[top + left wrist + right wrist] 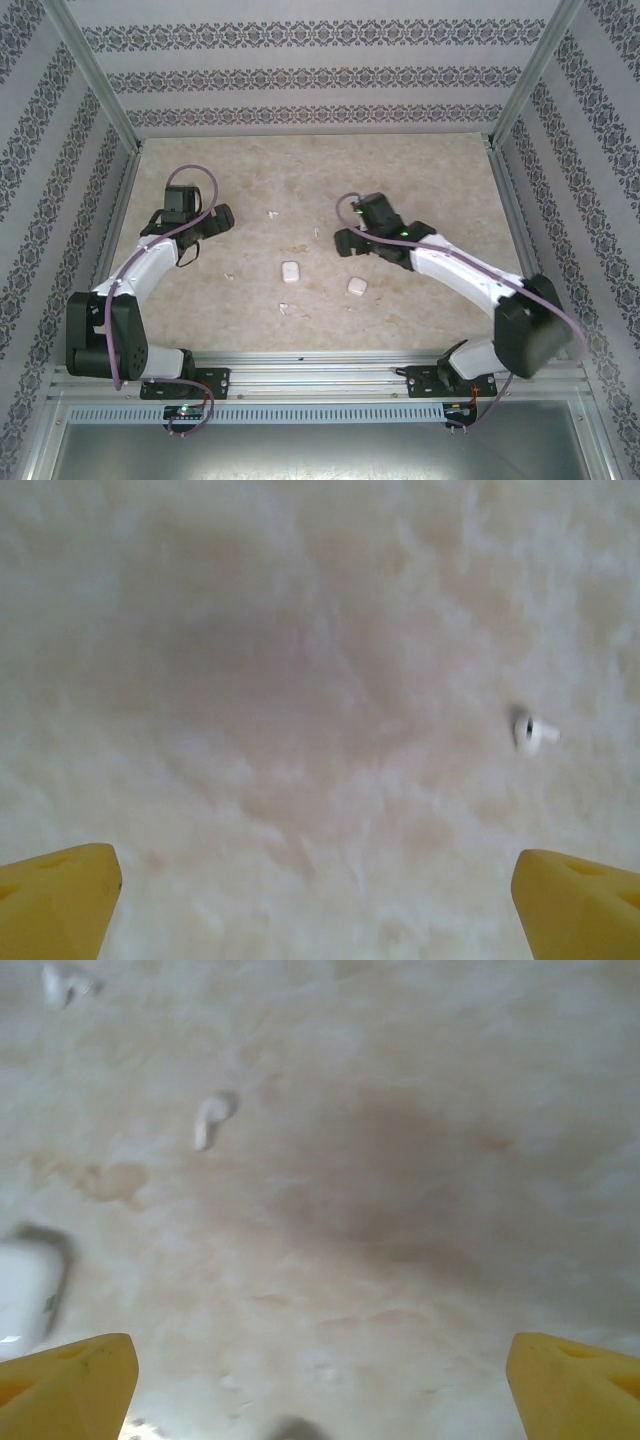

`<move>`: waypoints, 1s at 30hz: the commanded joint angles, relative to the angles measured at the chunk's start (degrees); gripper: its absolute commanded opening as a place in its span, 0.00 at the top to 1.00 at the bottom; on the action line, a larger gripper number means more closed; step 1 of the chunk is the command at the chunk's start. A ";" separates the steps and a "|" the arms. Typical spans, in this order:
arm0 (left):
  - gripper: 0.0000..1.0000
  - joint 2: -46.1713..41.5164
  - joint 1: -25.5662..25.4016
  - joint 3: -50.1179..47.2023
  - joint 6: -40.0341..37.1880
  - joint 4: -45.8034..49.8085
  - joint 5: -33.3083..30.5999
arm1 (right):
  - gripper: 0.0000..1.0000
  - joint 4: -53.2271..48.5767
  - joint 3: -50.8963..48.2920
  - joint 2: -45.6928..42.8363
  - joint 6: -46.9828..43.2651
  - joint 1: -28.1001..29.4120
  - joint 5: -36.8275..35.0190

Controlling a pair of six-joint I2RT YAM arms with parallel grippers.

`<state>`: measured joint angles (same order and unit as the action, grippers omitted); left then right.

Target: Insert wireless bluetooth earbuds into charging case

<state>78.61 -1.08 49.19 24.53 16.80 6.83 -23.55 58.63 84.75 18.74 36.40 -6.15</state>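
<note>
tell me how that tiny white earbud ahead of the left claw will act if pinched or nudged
Tiny hard-looking plastic, so the earbud is probably light and stiff. Its rounded head and short stem may let it spin or skid on the smooth table.

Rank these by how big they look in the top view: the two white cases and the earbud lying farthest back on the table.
1. Left case and right case: too alike to separate.
2. Earbud: far smaller than either case.
</note>
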 commanded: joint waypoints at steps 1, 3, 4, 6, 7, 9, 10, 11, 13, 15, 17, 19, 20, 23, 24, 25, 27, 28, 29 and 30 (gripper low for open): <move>0.00 -2.80 -3.58 -2.03 3.98 10.48 4.93 | 0.06 -9.08 6.65 6.20 5.39 4.59 1.27; 0.00 -3.24 -7.42 -2.38 4.80 12.09 4.71 | 0.07 -10.36 9.75 9.64 7.10 5.99 2.61; 0.00 -2.95 -9.13 -2.07 5.51 12.73 4.75 | 0.07 -10.46 10.53 10.62 8.02 6.05 3.78; 0.03 -1.72 -13.68 -1.15 7.51 13.23 4.60 | 0.10 -9.57 11.24 11.73 9.97 6.00 5.93; 0.04 -0.80 -16.38 -0.23 8.21 13.11 4.30 | 0.10 -9.06 11.33 11.92 10.78 5.95 6.30; 0.06 1.61 -21.33 1.89 9.15 13.17 3.19 | 0.10 -8.30 11.08 11.72 11.63 6.00 6.34; 0.07 3.16 -23.64 3.14 9.44 13.30 2.50 | 0.10 -8.28 10.98 11.34 12.04 5.96 5.98; 0.08 4.35 -25.28 4.03 9.82 13.39 2.06 | 0.10 -8.35 10.77 10.88 12.20 6.00 5.45; 0.11 7.14 -27.96 5.65 10.52 13.18 1.45 | 0.10 -9.11 10.13 9.20 12.49 5.79 3.98; 0.13 9.11 -29.58 6.53 10.71 12.32 1.65 | 0.10 -9.42 8.56 7.01 12.81 5.32 3.07; 0.16 11.59 -30.95 7.25 10.15 11.10 2.50 | 0.10 -8.26 5.93 4.72 13.03 4.53 2.98; 0.19 14.84 -32.39 9.37 9.38 12.04 2.68 | 0.10 -5.84 2.65 2.40 14.03 3.23 3.87; 0.19 16.21 -33.02 10.44 8.98 13.08 2.04 | 0.10 -5.00 1.41 1.70 14.68 2.70 4.48; 0.19 19.51 -34.55 12.45 8.60 14.84 -0.68 | 0.10 -2.73 -2.45 -0.85 17.61 0.32 5.91; 0.19 20.26 -34.79 12.50 8.75 14.68 -1.08 | 0.10 -1.90 -3.91 -1.75 18.68 -0.42 6.18; 0.19 20.88 -34.95 12.52 8.85 14.50 -1.34 | 0.10 -0.96 -5.25 -2.60 19.50 -1.18 6.56; 0.20 22.09 -35.29 12.91 8.66 14.47 -1.85 | 0.10 0.52 -7.52 -3.99 21.16 -2.86 7.90; 0.22 22.69 -35.47 13.24 8.31 14.62 -2.04 | 0.11 1.23 -8.82 -4.77 21.70 -3.74 8.66; 0.25 23.33 -35.57 13.49 7.68 14.62 -1.94 | 0.11 1.71 -9.70 -5.38 22.17 -4.46 9.28; 0.30 24.10 -35.57 13.91 6.95 14.83 -1.90 | 0.11 2.16 -10.60 -6.01 22.58 -5.33 9.96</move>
<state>101.25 -35.94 61.32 33.06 28.97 6.79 -24.25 49.95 81.19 37.98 32.56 1.21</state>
